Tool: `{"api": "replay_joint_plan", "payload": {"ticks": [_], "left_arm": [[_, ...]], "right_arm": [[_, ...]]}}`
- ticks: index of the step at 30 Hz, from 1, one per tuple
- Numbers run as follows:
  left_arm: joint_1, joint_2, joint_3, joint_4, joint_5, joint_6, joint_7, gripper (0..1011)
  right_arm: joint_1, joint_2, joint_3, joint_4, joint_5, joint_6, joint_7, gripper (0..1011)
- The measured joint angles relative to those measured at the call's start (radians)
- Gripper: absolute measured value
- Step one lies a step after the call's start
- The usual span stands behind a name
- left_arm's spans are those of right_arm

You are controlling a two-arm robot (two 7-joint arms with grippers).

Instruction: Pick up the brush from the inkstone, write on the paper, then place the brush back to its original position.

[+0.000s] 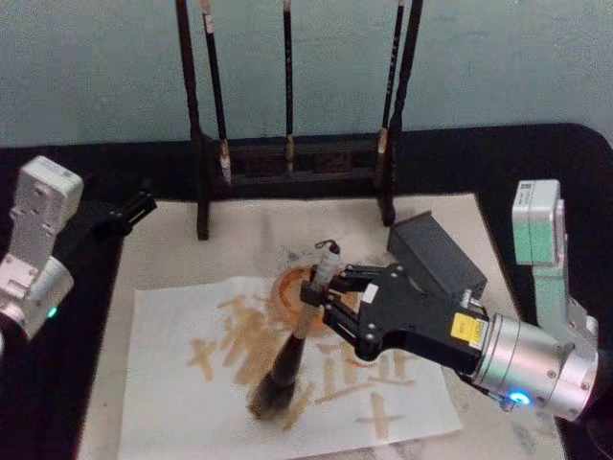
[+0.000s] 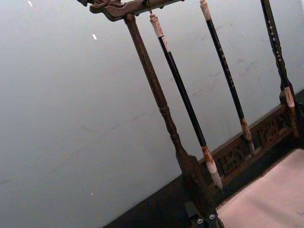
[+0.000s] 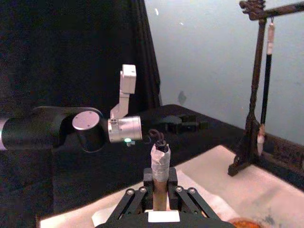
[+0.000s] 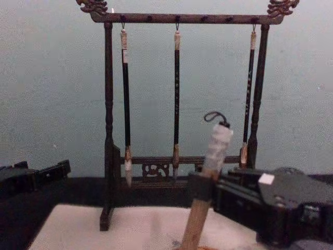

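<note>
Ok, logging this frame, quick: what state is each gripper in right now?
Right gripper: closed on the brush, above the paper.
Left gripper: parked at the left, open.

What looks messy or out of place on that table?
Nothing looks broken or spilled. The paper lies askew on the cream mat and bears smeared orange-brown strokes beside a round dish of orange ink. The right gripper holds the brush tilted, bristles on the sheet. The left gripper is parked at the left.
</note>
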Motion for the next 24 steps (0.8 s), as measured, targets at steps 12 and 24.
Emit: {"api": "replay_joint_plan", "payload": {"ticks": [12,24], "left_arm": [[0.0,0.0,0.0,0.0,0.0,0.0,0.0,1002],[0.0,0.0,0.0,0.0,0.0,0.0,0.0,1002]], "right_arm": [[-0.036,0.028,0.043,0.016,0.028,-0.017,-0.02,178],[-0.078,0.056,0.102,-0.006,0.048,-0.037,-0.036,178]]}}
